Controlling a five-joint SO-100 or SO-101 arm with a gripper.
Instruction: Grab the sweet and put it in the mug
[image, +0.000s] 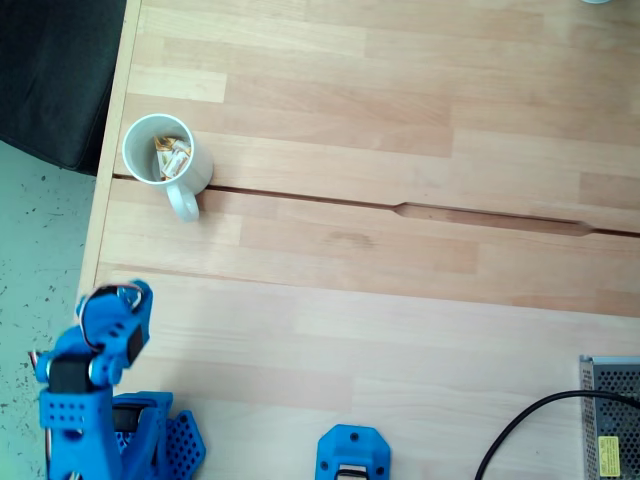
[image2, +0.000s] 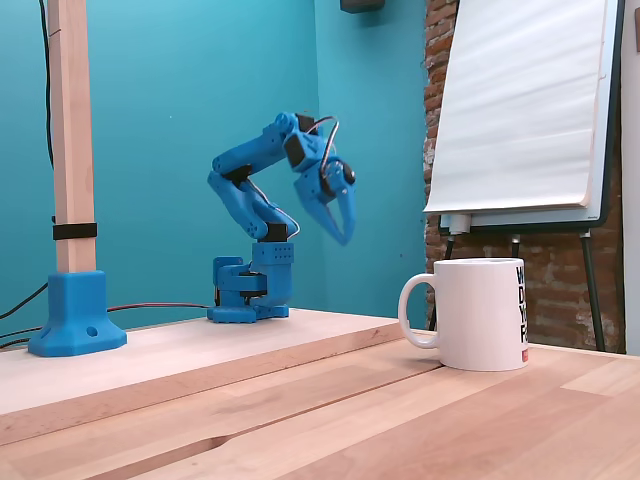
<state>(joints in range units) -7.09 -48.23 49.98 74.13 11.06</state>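
A sweet is lying inside the mug (image: 140, 150) you are looking down on, near the tabletop (image: 400, 330) edge. Your gripper (image2: 343, 232) is hanging in the air well apart from that mug (image2: 478, 315), jaws pressed together, gripping nothing.

- A hobby or maker-style workroom, perhaps part of an office or meeting space.
- A flip chart (image2: 520, 105) with blank white paper stands on thin legs against an exposed brick wall (image2: 440, 150).
- The other walls are painted teal (image2: 170, 120).
- The surface (image: 400, 330) is pale jointed wood planks.
- On it sit a blue 3D-printed robot arm (image2: 270, 215), a blue printed clamp base holding a wooden post (image2: 72, 140), and a perforated metal power supply (image: 612, 415) with a black cable (image: 525, 425).
- The floor (image: 40, 240) is speckled pale green.
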